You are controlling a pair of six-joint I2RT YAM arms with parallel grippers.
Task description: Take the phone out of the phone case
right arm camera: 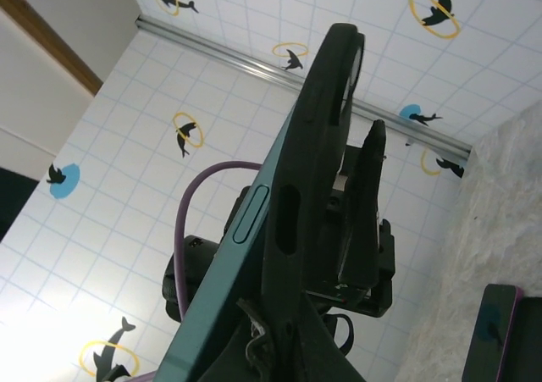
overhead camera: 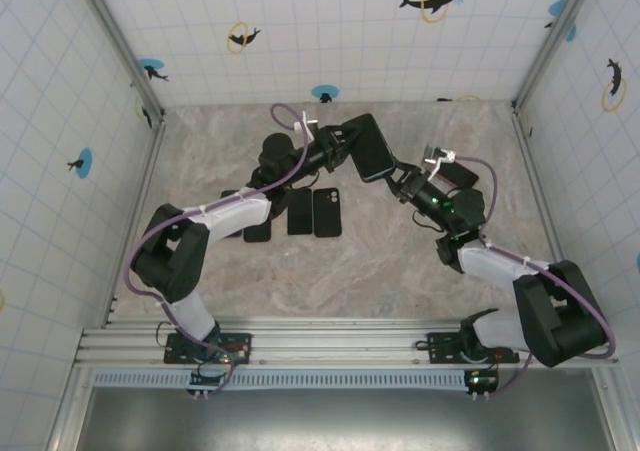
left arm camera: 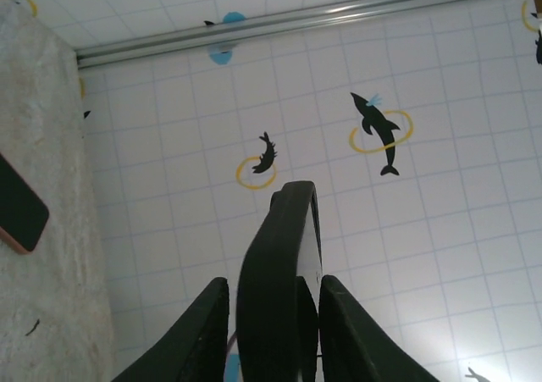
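Note:
The phone [overhead camera: 372, 147], teal-edged [right arm camera: 246, 229], sits in a black phone case [right arm camera: 318, 136] and is held up above the table between both arms. My left gripper [overhead camera: 343, 151] straddles the case's edge [left arm camera: 275, 255] with its jaws slightly open; its left finger [left arm camera: 199, 331] stands a little off the case. My right gripper [overhead camera: 398, 178] is shut on the lower corner of the case [right arm camera: 288, 331]. The teal side button sits offset from the case's slot.
Four dark phones or cases [overhead camera: 300, 213] lie side by side on the marble table [overhead camera: 400, 261] under the left arm. Another dark phone with a pinkish edge [overhead camera: 460, 174] lies beside the right wrist, also seen from that wrist [right arm camera: 500, 340]. Tiled walls enclose the table.

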